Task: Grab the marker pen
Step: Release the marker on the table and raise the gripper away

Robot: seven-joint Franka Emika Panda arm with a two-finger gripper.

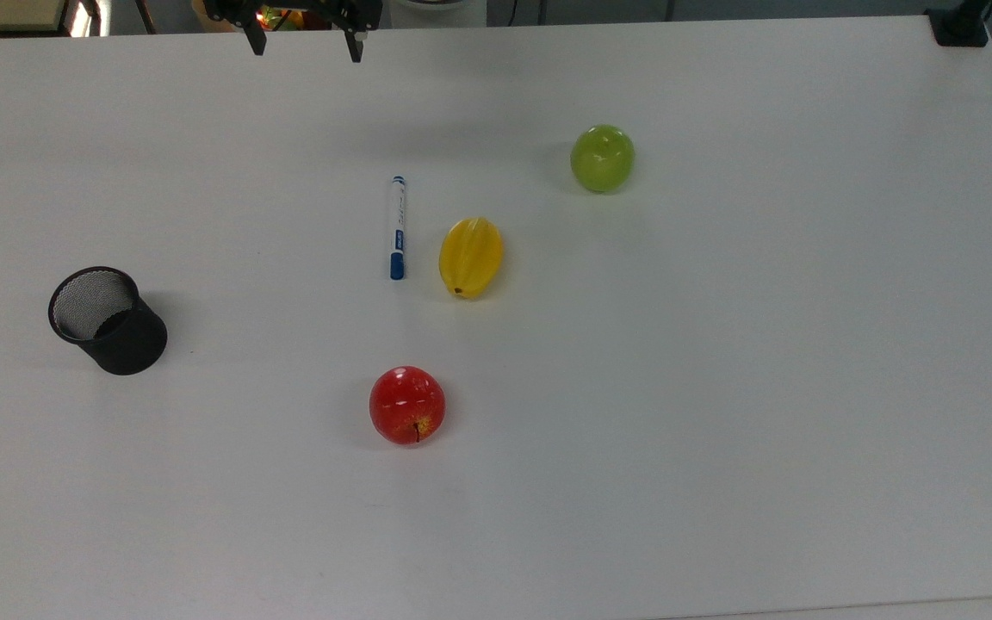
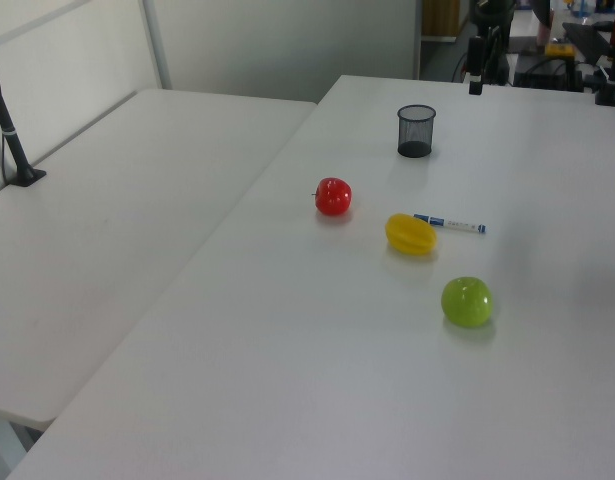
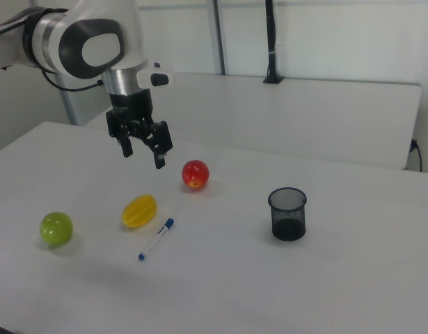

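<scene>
Nearest the camera in the top view, a red apple (image 1: 407, 405) rests on the white table (image 1: 720, 387), its stem toward the lower edge. To the top view's left of it stands a black mesh cup (image 1: 106, 319), upright; through its open mouth the mesh wall and dark floor are visible, and no object can be seen inside. In the right view the same cup (image 3: 288, 213) stands well apart from the fruit, and again nothing projects above its rim.

Farther back lies the marker pen (image 1: 396, 227), flat on the table, its long axis running toward the far edge, the blue cap at the nearer end and a small blue tip at the farther end. Just beside it, on the top view's right and not touching, lies a yellow fruit (image 1: 471, 257) of similar length. In the left view the marker pen (image 2: 450, 223) lies just behind the yellow fruit (image 2: 411, 234); in the right view the marker pen (image 3: 156, 239) lies on the table in front of the yellow fruit.

Beyond these, a green apple (image 1: 602, 158) sits alone toward the top view's right.

At the far edge of the table the hand (image 1: 300, 41) hangs in the air, well apart from the marker pen. Its two fingers are spread wide and hold nothing; the right view shows the hand (image 3: 144, 157) raised above the table, fingers (image 3: 160, 161) pointing down.
</scene>
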